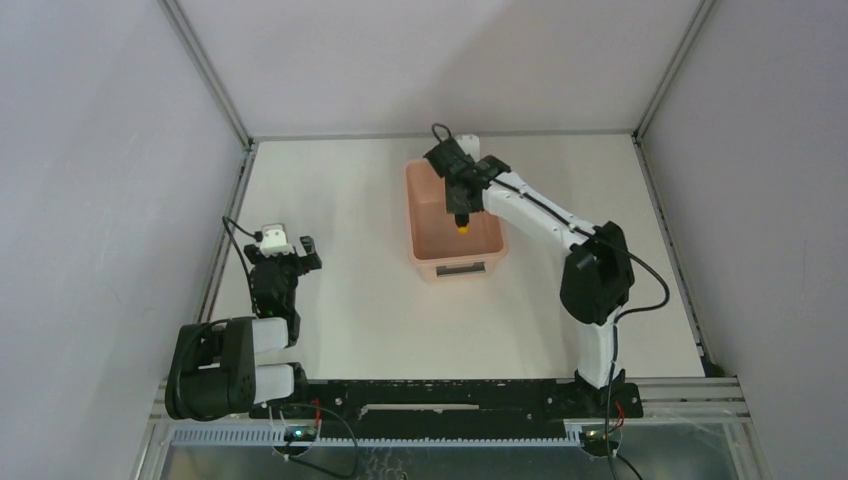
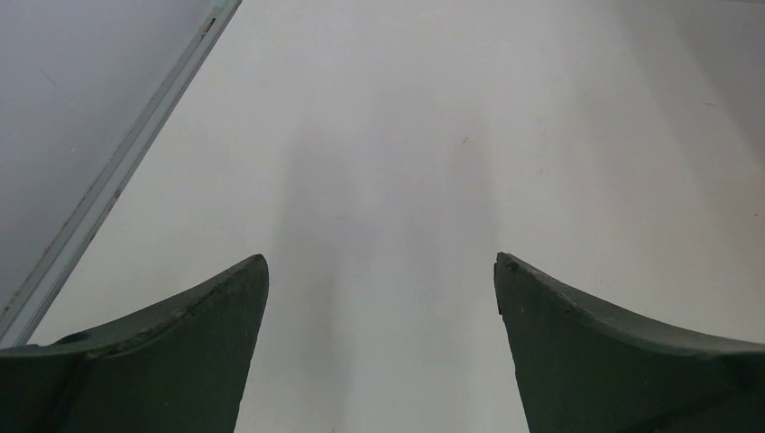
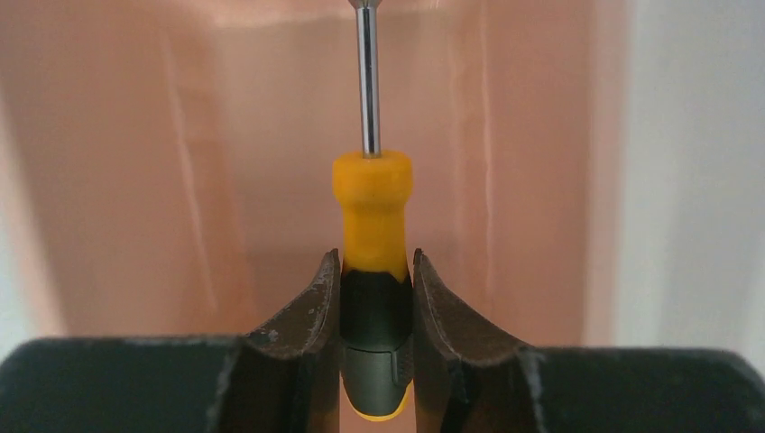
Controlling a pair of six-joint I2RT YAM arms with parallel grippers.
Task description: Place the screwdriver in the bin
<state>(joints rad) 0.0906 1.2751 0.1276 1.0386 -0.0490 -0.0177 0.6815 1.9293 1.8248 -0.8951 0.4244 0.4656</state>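
The salmon-pink bin [image 1: 430, 245] stands in the middle of the table, its label slot at the near end. My right gripper [image 1: 460, 205] hangs over the bin's inside, shut on the screwdriver [image 1: 461, 222]. In the right wrist view the two fingers clamp the black part of the handle [image 3: 375, 311]; the orange-yellow collar and thin metal shaft [image 3: 367, 81] point away over the bin's pink floor [image 3: 180, 180]. My left gripper [image 1: 285, 250] rests low at the left of the table, far from the bin. Its jaws stand wide apart and empty over bare table [image 2: 379, 271].
A metal frame rail [image 2: 117, 171] runs along the table's left edge close to the left gripper. White enclosure walls stand on the left, right and far sides. The right arm's elbow [image 1: 597, 270] hangs over the table to the right of the bin.
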